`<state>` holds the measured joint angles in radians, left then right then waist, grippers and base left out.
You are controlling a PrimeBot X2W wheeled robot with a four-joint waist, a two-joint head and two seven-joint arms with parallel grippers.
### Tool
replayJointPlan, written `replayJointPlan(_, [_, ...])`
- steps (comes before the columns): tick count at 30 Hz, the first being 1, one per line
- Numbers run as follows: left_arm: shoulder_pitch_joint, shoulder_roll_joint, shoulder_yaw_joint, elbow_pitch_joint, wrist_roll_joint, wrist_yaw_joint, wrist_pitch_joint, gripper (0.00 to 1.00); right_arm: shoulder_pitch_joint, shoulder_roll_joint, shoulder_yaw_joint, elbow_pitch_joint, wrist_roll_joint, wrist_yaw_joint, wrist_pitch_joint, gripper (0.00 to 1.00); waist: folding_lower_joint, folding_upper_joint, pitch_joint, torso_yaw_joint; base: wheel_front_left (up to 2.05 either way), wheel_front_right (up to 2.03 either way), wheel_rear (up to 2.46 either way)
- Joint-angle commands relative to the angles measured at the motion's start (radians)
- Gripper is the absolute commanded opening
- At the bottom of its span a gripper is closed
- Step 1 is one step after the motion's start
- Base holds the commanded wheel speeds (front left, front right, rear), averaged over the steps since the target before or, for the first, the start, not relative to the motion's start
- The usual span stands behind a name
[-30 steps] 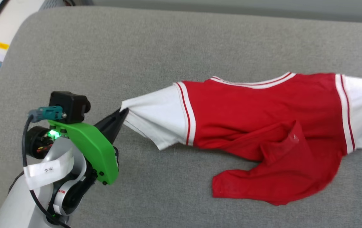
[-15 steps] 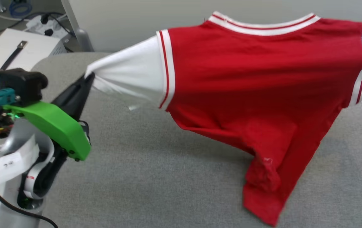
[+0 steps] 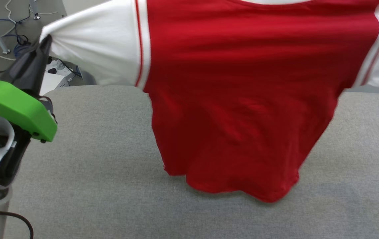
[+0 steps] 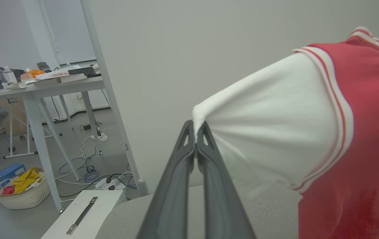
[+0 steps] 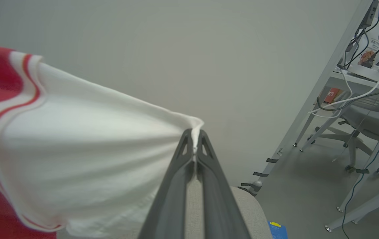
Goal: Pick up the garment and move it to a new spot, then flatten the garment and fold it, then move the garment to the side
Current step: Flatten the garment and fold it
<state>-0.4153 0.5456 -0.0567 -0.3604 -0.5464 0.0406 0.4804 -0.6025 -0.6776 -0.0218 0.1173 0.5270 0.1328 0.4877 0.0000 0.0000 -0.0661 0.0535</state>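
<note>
Fingers of left gripper pinched tight on a white sleeve tip; right gripper likewise on the other sleeve. Shirt hangs stretched btwn them, hem low over grey surface. Fabric looks light, soft, floppy; sleeve ends seem a fair hold. Head view gives full drape & hem; wrist views give each pinch close up.

A grey fabric worktop stands before a plain pale wall. Cables litter the floor by a cluttered white table; a basket sits nearby.
</note>
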Motion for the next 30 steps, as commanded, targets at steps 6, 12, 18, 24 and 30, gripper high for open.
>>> replayJointPlan(6, [-0.060,0.048,0.025,0.041,-0.004,-0.022,0.000,0.00,-0.085,-0.031,0.005,0.005,0.018,-0.002,-0.005,0.00,0.0000,0.0000,0.043,-0.010,0.00,0.00,0.00])
replayJointPlan(12, [-0.157,0.076,0.011,0.095,-0.004,-0.060,0.005,0.00,-0.173,-0.044,0.037,0.038,0.021,-0.002,-0.008,0.00,0.0000,0.0000,0.139,-0.012,0.00,0.00,0.00])
replayJointPlan(18, [-0.319,0.097,-0.022,0.190,0.008,-0.108,-0.007,0.00,-0.316,-0.057,0.084,0.102,0.010,-0.002,-0.048,0.00,0.0000,0.0000,0.267,-0.016,0.00,0.00,0.00])
replayJointPlan(24, [-0.552,0.112,-0.072,0.323,0.035,-0.145,-0.042,0.00,-0.528,-0.044,0.138,0.198,-0.028,-0.002,-0.110,0.00,0.0000,0.0000,0.416,-0.027,0.00,0.00,0.00])
replayJointPlan(30, [-0.843,0.087,-0.146,0.486,0.072,-0.163,-0.103,0.00,-0.772,-0.001,0.168,0.343,-0.093,-0.002,-0.212,0.00,0.0000,0.0000,0.548,-0.037,0.00,0.00,0.00])
